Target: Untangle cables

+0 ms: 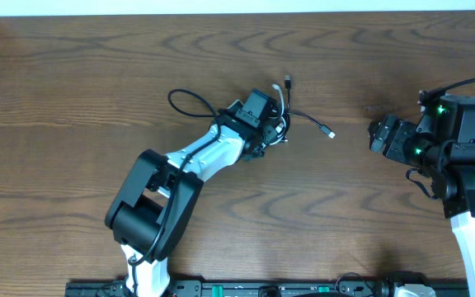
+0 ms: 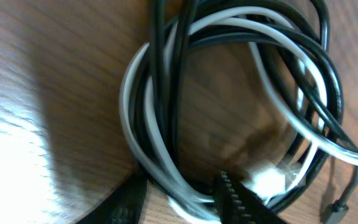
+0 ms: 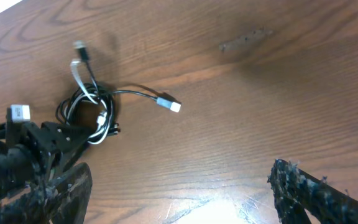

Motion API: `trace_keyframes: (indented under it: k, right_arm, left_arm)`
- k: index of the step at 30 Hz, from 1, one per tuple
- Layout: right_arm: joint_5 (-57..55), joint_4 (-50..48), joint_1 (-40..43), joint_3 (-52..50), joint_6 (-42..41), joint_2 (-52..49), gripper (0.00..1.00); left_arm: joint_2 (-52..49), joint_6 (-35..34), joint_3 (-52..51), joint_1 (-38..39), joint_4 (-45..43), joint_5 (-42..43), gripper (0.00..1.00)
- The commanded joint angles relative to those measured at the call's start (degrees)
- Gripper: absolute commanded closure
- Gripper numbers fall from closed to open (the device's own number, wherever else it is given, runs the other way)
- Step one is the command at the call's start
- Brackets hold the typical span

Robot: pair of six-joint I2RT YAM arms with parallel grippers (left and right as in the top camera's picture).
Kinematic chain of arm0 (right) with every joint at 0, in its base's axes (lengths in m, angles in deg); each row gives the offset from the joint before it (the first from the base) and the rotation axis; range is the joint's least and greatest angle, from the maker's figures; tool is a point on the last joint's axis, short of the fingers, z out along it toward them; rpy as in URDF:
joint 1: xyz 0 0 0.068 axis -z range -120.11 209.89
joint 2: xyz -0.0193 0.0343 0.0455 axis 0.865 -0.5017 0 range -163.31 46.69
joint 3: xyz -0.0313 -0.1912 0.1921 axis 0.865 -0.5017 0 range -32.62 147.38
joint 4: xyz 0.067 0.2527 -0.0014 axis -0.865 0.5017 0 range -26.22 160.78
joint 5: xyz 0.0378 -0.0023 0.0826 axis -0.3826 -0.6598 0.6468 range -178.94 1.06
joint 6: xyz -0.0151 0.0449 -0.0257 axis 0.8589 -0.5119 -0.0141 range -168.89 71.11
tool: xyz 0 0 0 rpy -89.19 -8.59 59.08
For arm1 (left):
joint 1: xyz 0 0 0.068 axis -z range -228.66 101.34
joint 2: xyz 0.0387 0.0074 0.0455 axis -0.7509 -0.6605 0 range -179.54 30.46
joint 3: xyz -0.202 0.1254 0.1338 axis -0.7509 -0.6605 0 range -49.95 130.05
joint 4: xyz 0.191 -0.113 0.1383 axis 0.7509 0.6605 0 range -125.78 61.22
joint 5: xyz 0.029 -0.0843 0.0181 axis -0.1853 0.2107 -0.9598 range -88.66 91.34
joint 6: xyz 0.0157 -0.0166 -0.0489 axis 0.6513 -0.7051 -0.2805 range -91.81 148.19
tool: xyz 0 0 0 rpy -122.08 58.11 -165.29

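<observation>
Serrated black finger (image 2: 235, 200) right up against the left wrist lens, its blurred partner opposite, and the lower edge of the coil running between the two. The left jaws stand part open astride that bundle; whether they actually pinch it, I cannot tell.

Inside the coil the black cable (image 2: 160, 74) and the white cable (image 2: 127, 106) wind round together in several turns. Black strands cross straight over the white ring and both lie flat on the bench (image 2: 36, 93).

From overhead, the tangle sits just above the middle of the bench, and the left arm (image 1: 209, 153) reaches up to it from the lower left. Its wrist covers most of the coil, so only the edges show. A loop of the arm's own black cable sticks out to the left. One black lead runs out to the right and ends in a small plug (image 1: 330, 133) lying on bare wood. Two more plugs (image 1: 288, 82) poke up beyond the coil, close together.

Over to the right wrist view: the right jaws are spread wide with nothing between them but wood. They sit well apart from the tangle, off to its right. A small white label (image 3: 18, 112) shows on the left arm's head, just beside the coil.
</observation>
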Motion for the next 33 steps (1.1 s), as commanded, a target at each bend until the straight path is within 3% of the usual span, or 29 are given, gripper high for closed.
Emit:
trace_keyframes:
  k: [1,5,10,18,29,33]
  right_arm:
    - [-0.9,0.5,-0.2,1.0,-0.7,0.0,0.12]
    - [-0.9,0.5,-0.2,1.0,-0.7,0.0,0.12]
    - [-0.9,0.5,-0.2,0.9,-0.7,0.0,0.12]
    - [1.3,0.0,-0.2,0.9,-0.7,-2.7,0.15]
    - [24.7,-6.4,-0.2,0.9,9.5,-11.8,0.23]
    - [30.8,-6.7,-0.3,0.9,12.6,-16.2,0.23]
  left_arm:
    - [-1.7,-1.0,1.2,0.5,-0.3,-0.8,0.73]
    - [-1.7,-0.3,1.2,0.3,-0.4,-0.8,0.92]
    - [-0.1,5.6,1.3,0.2,-0.6,-0.7,0.93]
    - [13.3,19.1,1.3,0.2,-0.6,3.7,0.92]
    - [18.9,19.5,1.3,-0.6,-0.7,14.3,0.93]
    - [18.9,21.4,1.3,-4.1,-3.5,25.7,0.93]
